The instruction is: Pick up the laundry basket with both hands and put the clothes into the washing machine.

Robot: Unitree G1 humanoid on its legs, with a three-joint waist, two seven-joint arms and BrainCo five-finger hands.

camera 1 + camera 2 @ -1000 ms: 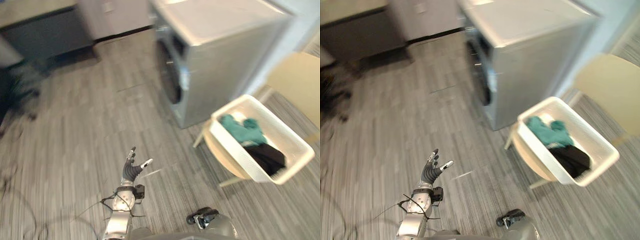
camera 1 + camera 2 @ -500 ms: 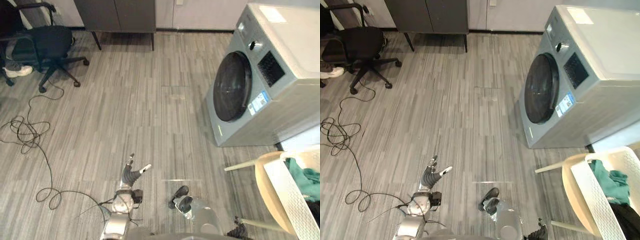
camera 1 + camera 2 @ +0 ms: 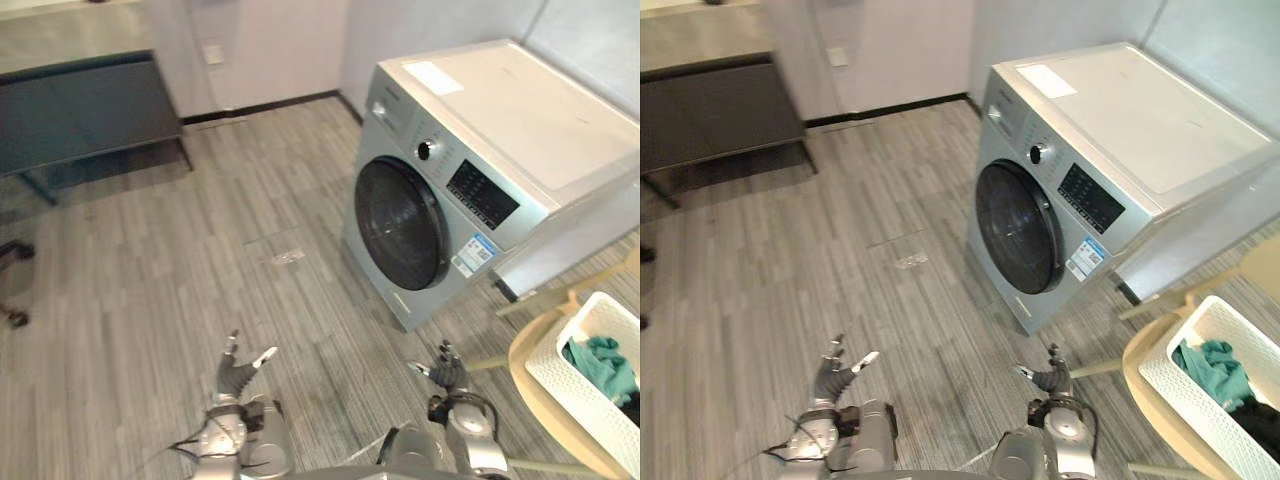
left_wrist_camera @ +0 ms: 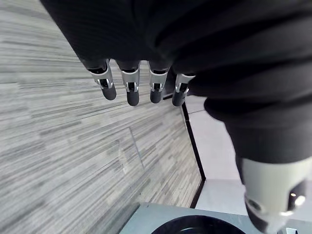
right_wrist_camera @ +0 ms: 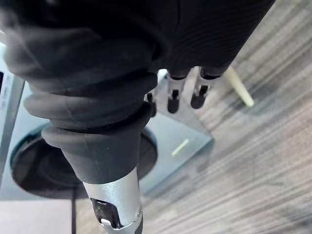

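A white laundry basket [image 3: 562,385] rests on a beige round chair [image 3: 528,352] at the lower right. It holds a teal garment [image 3: 603,362] and a black one [image 3: 1260,425]. The grey washing machine [image 3: 500,130] stands left of the basket, its round dark door [image 3: 400,225] closed. My left hand [image 3: 236,372] hangs open over bare floor at the lower left, its fingers [image 4: 129,87] straight. My right hand [image 3: 447,372] is open too, low between the washer's front corner and the chair, holding nothing. Past its fingers [image 5: 173,100] the washer door [image 5: 44,165] shows.
A dark low cabinet [image 3: 80,110] stands against the back wall at the left. A chair leg [image 5: 239,87] sticks out near my right hand. Grey plank floor [image 3: 230,260] stretches in front of the washer.
The whole picture has swung, so the camera has moved; the washer now sits at centre right. My right hand has risen into fuller view with its fingers out.
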